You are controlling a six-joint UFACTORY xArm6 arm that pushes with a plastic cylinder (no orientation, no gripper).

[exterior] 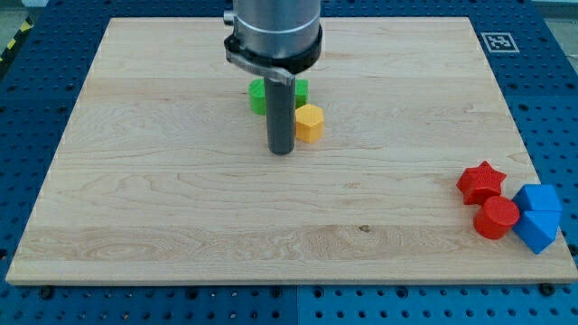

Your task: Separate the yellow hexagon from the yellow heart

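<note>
A yellow hexagon (pixel 310 123) lies on the wooden board (pixel 181 208) a little above the middle. My tip (pixel 282 151) rests on the board just left of the hexagon and slightly below it, close to its left side. A green block (pixel 259 95) sits right behind the rod, partly hidden by it, touching or nearly touching the hexagon's upper left. I cannot make out a yellow heart; it may be hidden behind the rod.
At the view's lower right, near the board's edge, a red star (pixel 480 181), a red cylinder (pixel 496 218) and two blue blocks (pixel 538 217) are clustered together. The arm's grey body (pixel 273 32) hangs over the top centre.
</note>
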